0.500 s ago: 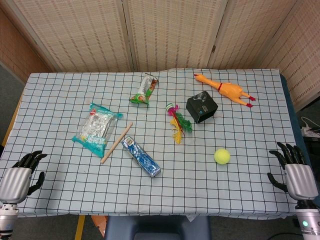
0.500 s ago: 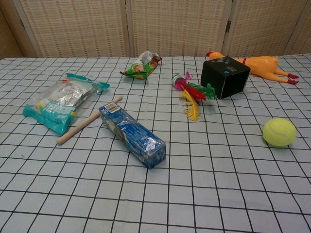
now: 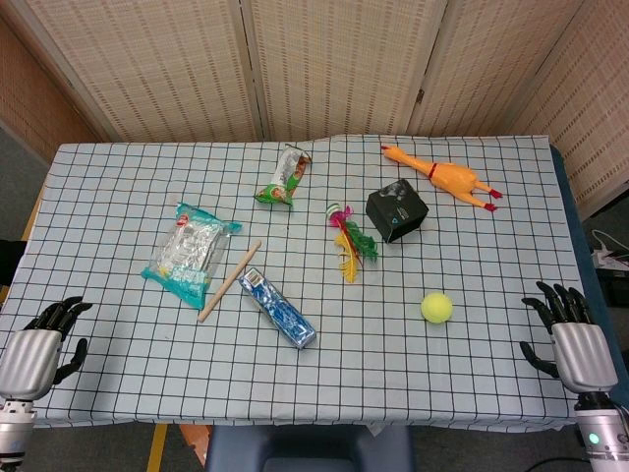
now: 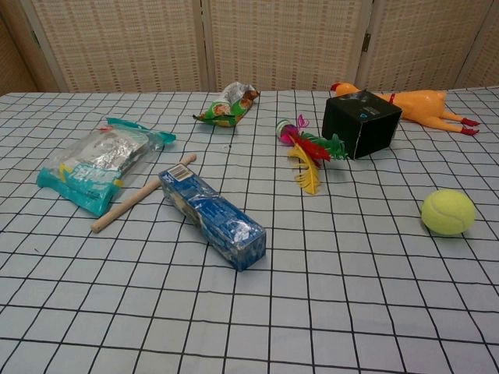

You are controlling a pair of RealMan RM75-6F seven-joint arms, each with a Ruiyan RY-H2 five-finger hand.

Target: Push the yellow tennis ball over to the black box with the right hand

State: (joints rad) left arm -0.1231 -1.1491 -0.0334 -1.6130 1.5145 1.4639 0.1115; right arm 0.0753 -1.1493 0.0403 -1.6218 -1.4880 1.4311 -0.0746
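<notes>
The yellow tennis ball (image 3: 436, 308) (image 4: 447, 212) lies on the checked tablecloth, right of centre. The black box (image 3: 397, 210) (image 4: 361, 122) stands further back and slightly left of it, a clear gap between them. My right hand (image 3: 573, 342) hovers at the table's front right corner, well to the right of the ball, fingers apart and holding nothing. At the front left corner my left hand (image 3: 39, 341) is likewise empty with its fingers spread. Neither hand shows in the chest view.
A feather shuttlecock (image 3: 348, 239) lies left of the box and a rubber chicken (image 3: 444, 177) behind it. A blue carton (image 3: 277, 308), a wooden stick (image 3: 229, 280), a clear snack bag (image 3: 190, 252) and a green packet (image 3: 284, 179) lie further left.
My right hand has shifted a little inward and down along the front right corner. The ball, the box and the left hand are where they were.
</notes>
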